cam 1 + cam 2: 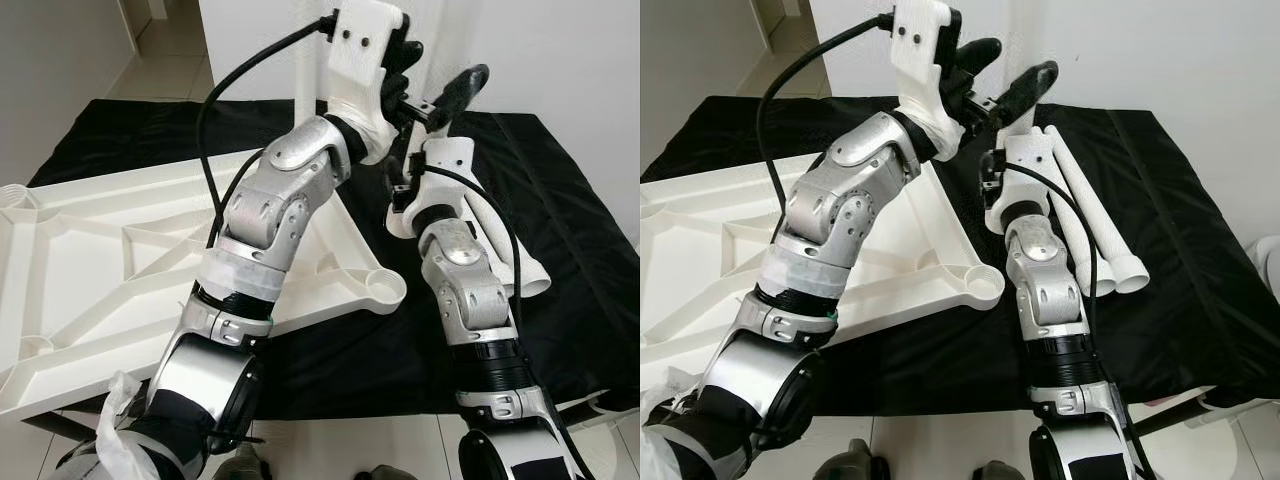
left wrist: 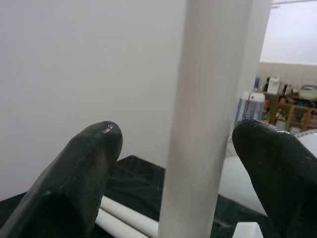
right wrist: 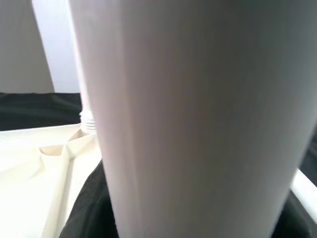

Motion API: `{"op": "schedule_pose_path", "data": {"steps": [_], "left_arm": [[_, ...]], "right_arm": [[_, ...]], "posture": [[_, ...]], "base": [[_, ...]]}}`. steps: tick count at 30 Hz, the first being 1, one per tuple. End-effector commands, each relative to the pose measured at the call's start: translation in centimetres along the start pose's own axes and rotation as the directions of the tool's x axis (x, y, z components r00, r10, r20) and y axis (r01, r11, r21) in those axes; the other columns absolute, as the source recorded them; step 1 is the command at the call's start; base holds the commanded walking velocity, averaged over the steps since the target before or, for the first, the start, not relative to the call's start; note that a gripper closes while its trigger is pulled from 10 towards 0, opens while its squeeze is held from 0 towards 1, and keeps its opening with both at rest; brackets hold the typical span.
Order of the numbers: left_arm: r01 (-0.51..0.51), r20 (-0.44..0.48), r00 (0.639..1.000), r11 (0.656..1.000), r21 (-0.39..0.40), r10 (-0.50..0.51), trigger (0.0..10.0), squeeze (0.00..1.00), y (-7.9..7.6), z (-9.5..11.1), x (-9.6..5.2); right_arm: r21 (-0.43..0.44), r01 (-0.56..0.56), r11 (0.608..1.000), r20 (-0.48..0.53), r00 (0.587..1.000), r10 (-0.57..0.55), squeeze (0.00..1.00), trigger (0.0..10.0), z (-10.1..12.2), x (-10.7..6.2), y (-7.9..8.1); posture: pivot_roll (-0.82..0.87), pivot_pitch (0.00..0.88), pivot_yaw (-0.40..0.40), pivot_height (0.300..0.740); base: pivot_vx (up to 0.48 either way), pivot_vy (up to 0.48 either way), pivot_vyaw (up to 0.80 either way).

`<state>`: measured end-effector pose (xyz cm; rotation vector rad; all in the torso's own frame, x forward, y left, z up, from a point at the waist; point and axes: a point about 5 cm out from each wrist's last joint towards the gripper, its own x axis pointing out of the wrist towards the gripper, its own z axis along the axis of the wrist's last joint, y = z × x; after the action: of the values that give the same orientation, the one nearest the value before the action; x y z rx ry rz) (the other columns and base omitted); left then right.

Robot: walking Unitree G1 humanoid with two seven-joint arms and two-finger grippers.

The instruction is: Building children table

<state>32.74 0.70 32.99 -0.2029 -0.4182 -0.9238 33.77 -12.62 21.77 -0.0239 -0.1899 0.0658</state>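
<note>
Holding the white plastic tube leg (image 2: 198, 124) upright between spread left gripper (image 2: 176, 163) fingers (image 1: 1025, 90), we steadied it with our right gripper; whether that one was clamped we couldn't tell. The white plastic tabletop (image 1: 100, 250) lay inverted at nine o'clock. We judged alignment over the socket mattered most.

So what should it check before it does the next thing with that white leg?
1. Leg sits between the left claw fingers: ok.
2. Left claw closed on the leg: not ok, gaps show on both sides.
3. Right claw has a hold: cannot tell.
4. Leg upright: ok.
5. Near corner socket of the upturned tabletop free: ok.
6. Spare legs lying out of the way: ok.
</note>
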Motion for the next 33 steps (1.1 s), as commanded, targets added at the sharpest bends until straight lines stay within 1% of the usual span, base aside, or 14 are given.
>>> {"op": "schedule_pose_path", "data": {"steps": [1,3,7,11,16,18,21,22,23,25,28,29,30,33], "left_arm": [[0.032,0.012,0.999,0.999,-0.002,-0.032,10.0,0.0,0.0,0.6,0.2],[-0.004,0.017,1.0,1.0,0.011,0.004,10.0,0.0,1.2,0.9,-0.1],[-0.035,0.012,0.999,0.999,0.04,0.035,10.0,0.0,2.2,1.0,-0.5],[-0.123,-0.031,0.991,0.981,0.148,0.129,10.0,0.0,4.9,0.9,-1.9],[-0.154,-0.054,0.985,0.972,0.179,0.166,10.0,0.0,6.0,0.6,-2.6],[-0.191,-0.101,0.971,0.958,0.212,0.216,10.0,0.0,7.5,-0.2,-4.0],[-0.207,-0.125,0.963,0.952,0.226,0.239,10.0,0.0,8.1,-0.7,-4.8],[-0.235,-0.181,0.941,0.937,0.26,0.286,10.0,0.0,9.1,-2.0,-6.4],[-0.247,-0.203,0.93,0.929,0.274,0.307,10.0,0.0,9.5,-2.5,-7.1],[-0.263,-0.228,0.916,0.923,0.28,0.33,10.0,0.0,9.9,-3.2,-7.9],[-0.266,-0.233,0.914,0.923,0.278,0.333,10.0,0.0,10.0,-3.3,-8.1],[-0.26,-0.268,0.903,0.924,0.279,0.335,10.0,0.0,10.2,-4.3,-9.0],[-0.26,-0.268,0.903,0.924,0.279,0.335,10.0,0.0,10.2,-4.3,-9.0],[-0.216,-0.377,0.882,0.953,0.212,0.283,10.0,0.0,10.1,-7.1,-12.6]], "right_arm": [[0.004,0.006,1.0,0.006,1.0,-0.006,0.0,10.0,0.2,0.0,-0.1],[0.017,0.025,1.0,0.002,1.0,-0.025,0.0,10.0,0.0,-0.2,-0.5],[0.027,0.04,0.999,0.004,0.999,-0.04,0.0,10.0,-0.2,-0.5,-0.8],[0.043,0.066,0.997,0.017,0.998,-0.067,0.0,10.0,-0.5,-1.2,-1.5],[0.046,0.078,0.996,0.019,0.997,-0.079,0.0,10.0,-0.6,-1.5,-1.9],[0.042,0.09,0.995,0.019,0.996,-0.09,0.0,10.0,-0.9,-1.8,-2.3],[0.037,0.093,0.995,0.023,0.995,-0.094,0.0,10.0,-0.9,-1.9,-2.4],[0.029,0.088,0.996,0.045,0.995,-0.089,0.0,10.0,-0.7,-2.1,-2.4],[0.025,0.079,0.997,0.056,0.995,-0.081,0.0,10.0,-0.6,-2.2,-2.4],[0.024,0.065,0.998,0.066,0.996,-0.067,0.0,10.0,-0.5,-2.4,-2.3],[0.026,0.063,0.998,0.067,0.996,-0.064,0.0,10.0,-0.5,-2.4,-2.3],[0.027,0.059,0.998,0.072,0.996,-0.061,0.0,10.0,-0.5,-2.6,-2.3],[0.027,0.059,0.998,0.072,0.996,-0.061,0.0,10.0,-0.5,-2.6,-2.3],[0.024,0.03,0.999,0.09,0.995,-0.032,0.0,10.0,-0.5,-3.1,-2.2]], "posture": [[0.01,0.0,0.0,0.74],[0.01,0.0,-0.003,0.74],[0.01,0.0,-0.002,0.74],[0.02,0.0,0.0,0.74],[0.02,0.0,0.002,0.74],[0.02,0.0,0.002,0.74],[0.01,0.0,0.003,0.74],[0.01,0.0,0.005,0.74],[0.01,0.0,0.006,0.74],[0.01,0.0,0.005,0.74],[0.01,0.0,0.005,0.74],[0.01,0.0,0.003,0.74],[0.01,0.0,0.003,0.74],[0.02,0.0,-0.01,0.74]], "base": [[0.0,0.0,0.0],[0.0,0.0,0.0],[0.0,0.0,0.0],[0.0,0.0,0.0],[0.0,0.0,0.0],[0.0,0.0,0.0],[0.0,0.0,0.0],[0.0,0.0,0.0],[0.0,0.0,0.0],[0.0,0.0,0.0],[0.0,0.0,0.0],[0.0,0.0,0.0],[0.0,0.0,0.0],[0.0,0.0,0.0]]}}
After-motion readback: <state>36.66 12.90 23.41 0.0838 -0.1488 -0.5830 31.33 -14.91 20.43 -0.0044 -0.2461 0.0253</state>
